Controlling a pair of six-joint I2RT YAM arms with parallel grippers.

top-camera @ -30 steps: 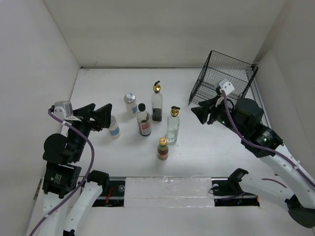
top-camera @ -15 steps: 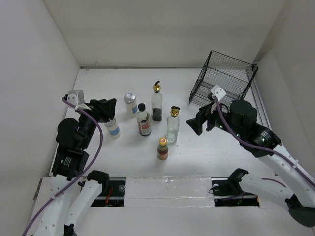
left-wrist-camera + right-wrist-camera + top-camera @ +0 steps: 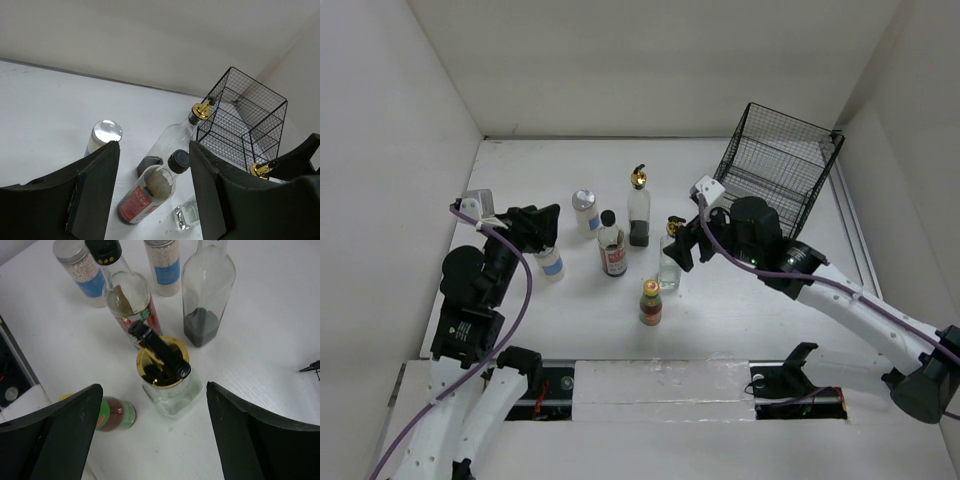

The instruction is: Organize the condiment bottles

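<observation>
Glossy clear glass bottle [image 3: 172,392], matt white table [image 3: 265,335]

My right gripper [image 3: 152,390] straddles the nearer clear bottle [image 3: 170,387] with clearance on both sides; the dark bottle [image 3: 127,295] crowds just beside it, the yellow-capped bottle [image 3: 114,414] stands near one finger, and open table [image 3: 270,330] runs toward the basket [image 3: 780,160]

white table [image 3: 520,172] — plain white walls [image 3: 650,60]

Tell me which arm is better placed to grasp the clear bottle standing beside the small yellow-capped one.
Likely the right. The right gripper, open, frames that clear bottle in its wrist view. The left gripper is across the group, by a white blue-labelled bottle.
</observation>
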